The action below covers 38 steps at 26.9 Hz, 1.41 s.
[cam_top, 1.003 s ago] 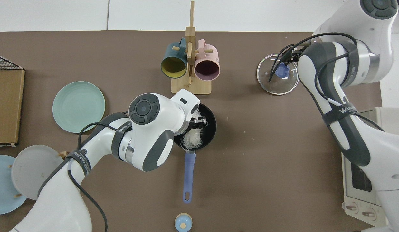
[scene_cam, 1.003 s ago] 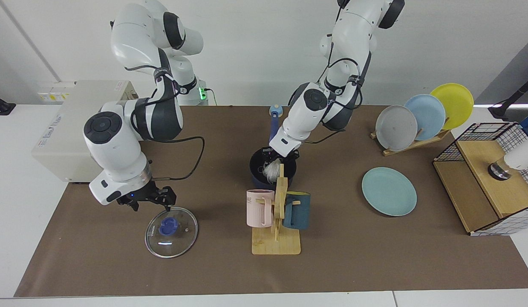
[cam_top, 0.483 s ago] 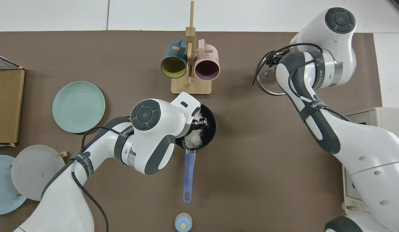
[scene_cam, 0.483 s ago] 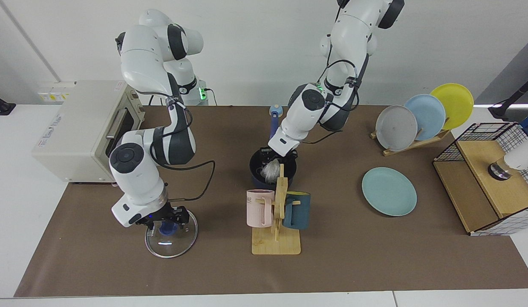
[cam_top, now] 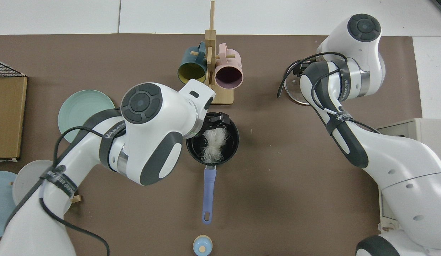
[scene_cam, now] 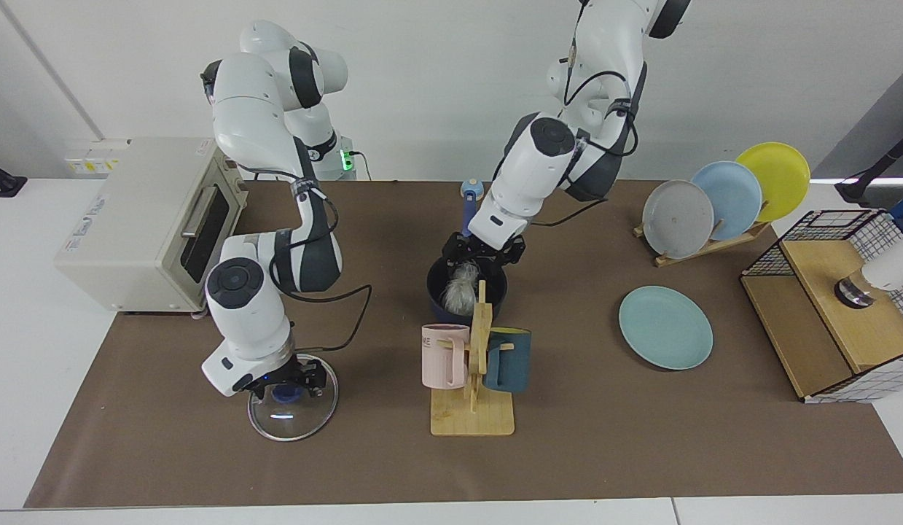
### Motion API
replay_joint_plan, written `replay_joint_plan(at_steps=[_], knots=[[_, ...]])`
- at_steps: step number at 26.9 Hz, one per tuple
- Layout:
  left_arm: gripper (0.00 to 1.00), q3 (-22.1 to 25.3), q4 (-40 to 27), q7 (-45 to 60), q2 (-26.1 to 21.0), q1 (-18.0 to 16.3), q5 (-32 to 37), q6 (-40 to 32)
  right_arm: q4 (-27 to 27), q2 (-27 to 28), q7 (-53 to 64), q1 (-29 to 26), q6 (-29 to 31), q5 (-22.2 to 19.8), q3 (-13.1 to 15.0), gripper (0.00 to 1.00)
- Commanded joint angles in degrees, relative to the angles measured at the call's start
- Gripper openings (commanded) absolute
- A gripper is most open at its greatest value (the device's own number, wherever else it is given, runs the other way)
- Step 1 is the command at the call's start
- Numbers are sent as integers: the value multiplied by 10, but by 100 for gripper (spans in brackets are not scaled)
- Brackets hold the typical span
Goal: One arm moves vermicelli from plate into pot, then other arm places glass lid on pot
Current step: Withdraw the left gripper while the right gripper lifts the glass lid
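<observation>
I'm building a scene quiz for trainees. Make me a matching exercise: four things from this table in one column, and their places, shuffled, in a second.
Things:
1. vermicelli
2. glass lid
3. teal plate
4. pink mug

Places:
A. hung on the wooden stand
B. flat on the mat, bare
C. inside the pot
D. flat on the mat under the right gripper

Pairs: 1-C, 2-D, 3-B, 4-A

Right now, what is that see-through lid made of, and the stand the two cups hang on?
The glass lid looks like clear glass: the brown table shows through it, and a bright glint sits on top. Its rim looks like shiny metal, and its blue knob is probably plastic. The stand looks like pale, unpainted wood, perhaps bamboo, with a matte finish. The right gripper is at the knob.
</observation>
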State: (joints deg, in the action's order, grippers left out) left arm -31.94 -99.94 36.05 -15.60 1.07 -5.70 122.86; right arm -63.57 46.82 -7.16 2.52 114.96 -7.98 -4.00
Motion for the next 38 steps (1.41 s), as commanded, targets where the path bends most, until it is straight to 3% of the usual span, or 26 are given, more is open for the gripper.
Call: replay_joint_plan(at_steps=[1, 9, 12, 14, 16, 22, 28, 38], knots=[[98, 42, 47, -5, 47, -3, 10, -104, -13, 0, 21, -9, 17, -5, -7, 100], [98, 144, 48, -189, 147, -3, 9, -221, -25, -2, 27, -17, 27, -3, -7, 96], [98, 184, 48, -258, 173, -3, 9, -245, -26, -3, 30, -17, 27, -2, -7, 68], [98, 206, 48, -287, 184, -3, 9, -250, -27, -6, 30, -15, 23, -1, -7, 28], [98, 221, 48, -314, 193, -3, 10, -263, -29, -9, 29, -9, 23, 1, -7, 1], [98, 267, 48, -406, 199, -12, 10, -296, -30, -13, 30, -11, 26, 2, -7, 0], [99, 280, 49, -436, 199, -39, 10, -286, -38, -39, 24, -4, 13, 5, -7, 0], [99, 288, 48, -433, 202, -34, 10, -286, -201, -211, -69, 21, -29, 8, -10, 0]])
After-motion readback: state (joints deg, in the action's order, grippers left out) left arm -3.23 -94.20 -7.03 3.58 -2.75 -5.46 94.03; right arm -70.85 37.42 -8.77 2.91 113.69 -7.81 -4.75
